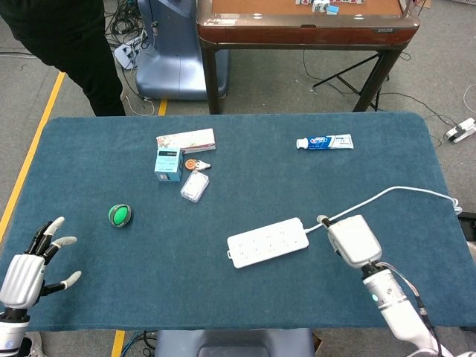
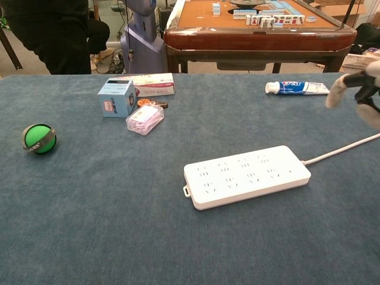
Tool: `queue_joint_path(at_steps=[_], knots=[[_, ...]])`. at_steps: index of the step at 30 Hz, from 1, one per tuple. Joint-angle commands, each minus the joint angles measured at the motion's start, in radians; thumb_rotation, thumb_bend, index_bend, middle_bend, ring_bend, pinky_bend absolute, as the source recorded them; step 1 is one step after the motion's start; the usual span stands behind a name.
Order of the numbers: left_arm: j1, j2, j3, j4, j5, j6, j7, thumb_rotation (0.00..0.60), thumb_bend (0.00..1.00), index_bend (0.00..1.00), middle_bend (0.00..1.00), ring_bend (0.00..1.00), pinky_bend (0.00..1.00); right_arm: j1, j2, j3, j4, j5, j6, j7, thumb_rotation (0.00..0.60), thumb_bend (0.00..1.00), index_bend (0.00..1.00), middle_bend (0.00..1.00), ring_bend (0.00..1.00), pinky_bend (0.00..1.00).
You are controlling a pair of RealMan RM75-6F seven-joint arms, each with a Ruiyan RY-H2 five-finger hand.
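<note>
A white power strip (image 1: 268, 242) (image 2: 246, 176) lies on the blue table cover (image 1: 238, 297), and its white cable (image 1: 387, 195) (image 2: 341, 149) runs off to the right edge. My right hand (image 1: 355, 239) (image 2: 359, 89) hovers just right of the strip's cable end, above the cable, touching nothing. Most of its fingers are curled in and one pale fingertip (image 2: 335, 92) sticks out toward the strip. My left hand (image 1: 30, 271) is at the near left corner with its fingers spread and nothing in it; the green ball (image 1: 120, 216) (image 2: 38, 138) is the nearest thing to it.
A blue box (image 1: 168, 162) (image 2: 116, 97), a pink-and-white carton (image 1: 186, 140), a clear case (image 1: 195, 186) (image 2: 145, 119) and a small orange item sit at the back left. A toothpaste tube (image 1: 324, 142) (image 2: 298, 88) lies back right. A wooden table (image 1: 305, 22) and a person in black (image 1: 67, 44) stand behind.
</note>
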Motion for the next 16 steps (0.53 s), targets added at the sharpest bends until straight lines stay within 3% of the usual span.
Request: queue_joint_path(at_steps=[1,5,8,16], knots=[[0.000,-0.002,0.002,-0.002,0.006,0.003,0.007,0.600,0.13,0.36,0.04,0.05,0.40,-0.088,0.036,-0.039,0.015,-0.076,0.090,0.082,0.600,0.40,0.31,0.49,0.64,0.77],[0.000,-0.003,0.005,-0.005,0.014,0.006,0.015,0.600,0.13,0.36,0.04,0.05,0.40,-0.165,0.042,-0.055,0.048,-0.119,0.166,0.152,0.600,0.38,0.31,0.41,0.50,0.62],[-0.001,-0.004,0.007,-0.006,0.018,0.006,0.019,0.600,0.13,0.36,0.04,0.05,0.40,-0.218,0.036,-0.060,0.076,-0.147,0.217,0.197,0.600,0.38,0.31,0.38,0.46,0.56],[-0.006,-0.001,0.010,-0.009,0.028,0.006,0.014,0.600,0.13,0.36,0.04,0.05,0.40,-0.312,0.040,-0.041,0.149,-0.171,0.289,0.342,0.600,0.38,0.31,0.37,0.45,0.53]])
